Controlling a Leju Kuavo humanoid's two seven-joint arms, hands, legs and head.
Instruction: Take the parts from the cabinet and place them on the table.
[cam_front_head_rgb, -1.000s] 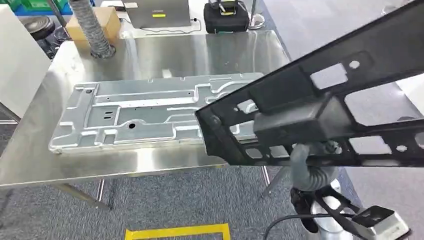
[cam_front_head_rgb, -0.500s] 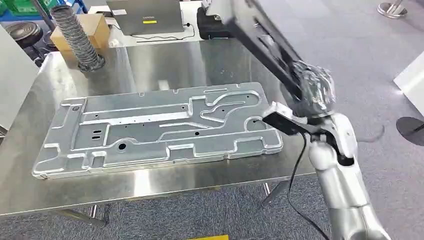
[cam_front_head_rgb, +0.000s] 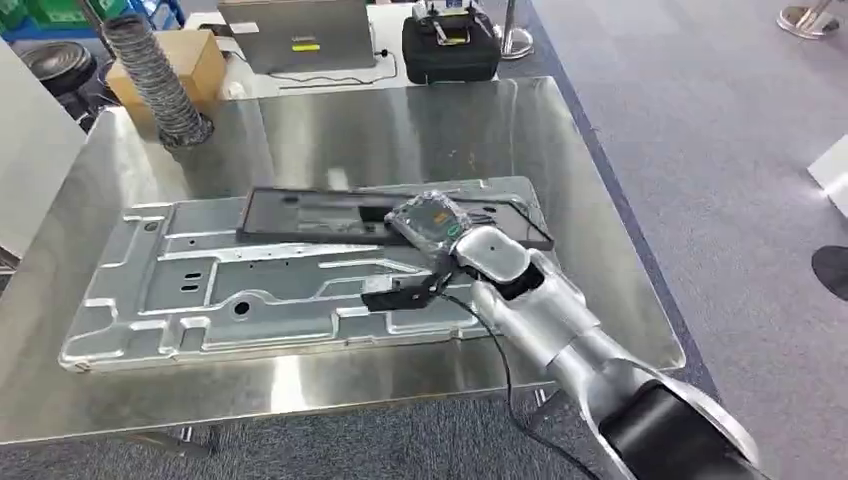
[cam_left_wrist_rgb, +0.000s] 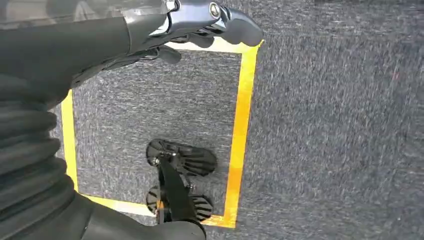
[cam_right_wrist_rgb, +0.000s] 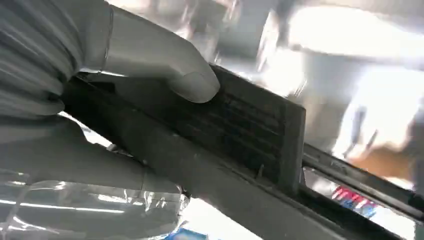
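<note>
Over the steel table (cam_front_head_rgb: 420, 120), toward its 3 o'clock side, the right hand (cam_front_head_rgb: 428, 222), wrapped in clear film, grips the black frame part (cam_front_head_rgb: 320, 215). In the right wrist view the thick grey thumb (cam_right_wrist_rgb: 165, 65) presses on the part's ribbed black face (cam_right_wrist_rgb: 240, 130), with the rest of the hand closed beneath it, so the part is held between them. Seen from the head, the black frame part lies nearly flat and runs lengthwise from 9 o'clock to 3 o'clock, over the far half of the large silver stamped panel (cam_front_head_rgb: 200, 290); whether it touches the panel cannot be told. A small black camera block (cam_front_head_rgb: 398, 293) juts from the silver right forearm (cam_front_head_rgb: 540, 310) toward 9 o'clock, with a thin black cable (cam_front_head_rgb: 500, 350) trailing from it past the table's near edge. The silver panel lies flat across the middle of the table, its long axis parallel to the near edge. At the table's 11 o'clock corner stands a grey ribbed hose (cam_front_head_rgb: 150, 70), and just beyond it a cardboard box (cam_front_head_rgb: 205, 60). Past the far edge, at 12 o'clock, are a laptop (cam_front_head_rgb: 295, 30) and a black case (cam_front_head_rgb: 450, 45). The left hand (cam_left_wrist_rgb: 200, 22) hangs over grey carpet (cam_left_wrist_rgb: 340, 125) marked by yellow tape (cam_left_wrist_rgb: 242, 130); its dark fingers are loosely apart and hold nothing.
</note>
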